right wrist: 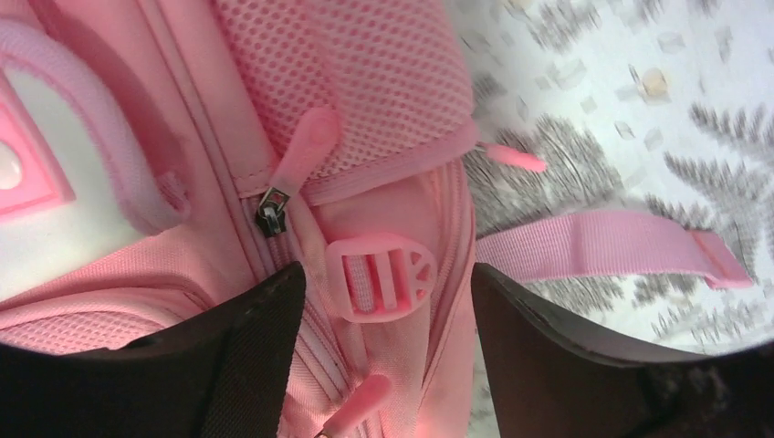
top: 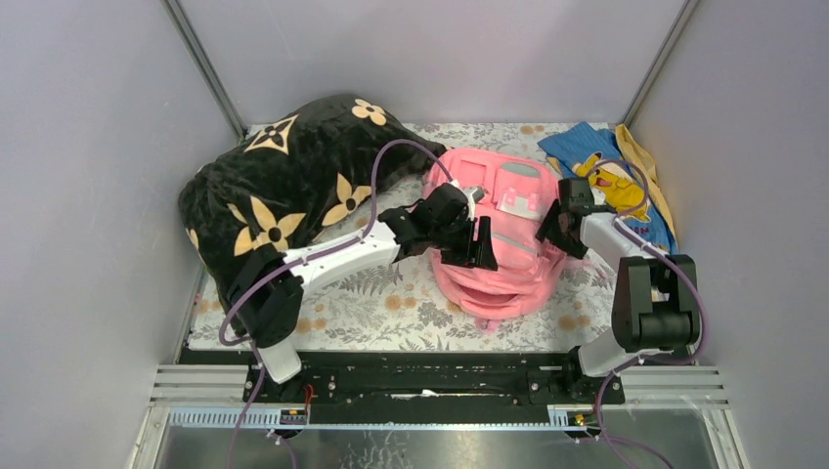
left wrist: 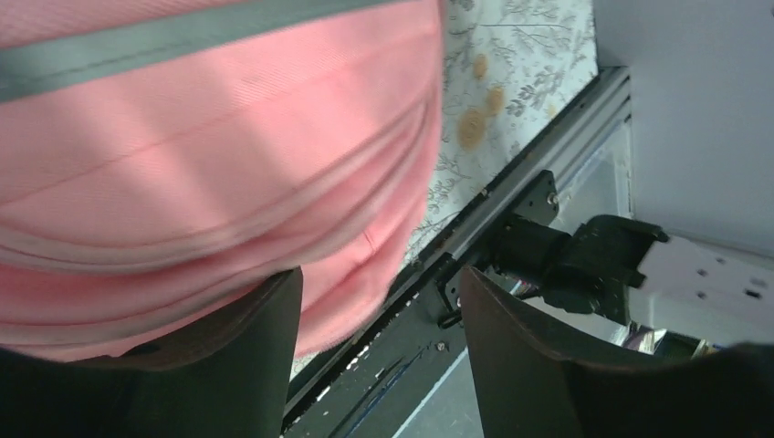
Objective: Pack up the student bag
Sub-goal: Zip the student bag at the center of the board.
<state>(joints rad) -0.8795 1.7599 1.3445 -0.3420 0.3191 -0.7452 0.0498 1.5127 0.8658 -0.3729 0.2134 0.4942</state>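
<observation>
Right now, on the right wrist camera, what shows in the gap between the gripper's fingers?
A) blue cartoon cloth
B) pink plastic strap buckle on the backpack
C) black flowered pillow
B: the pink plastic strap buckle, on the side of the pink backpack, shows in the gap of the open right gripper.

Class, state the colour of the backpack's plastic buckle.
The buckle is pink, matching the backpack; best seen in the right wrist view.
</observation>
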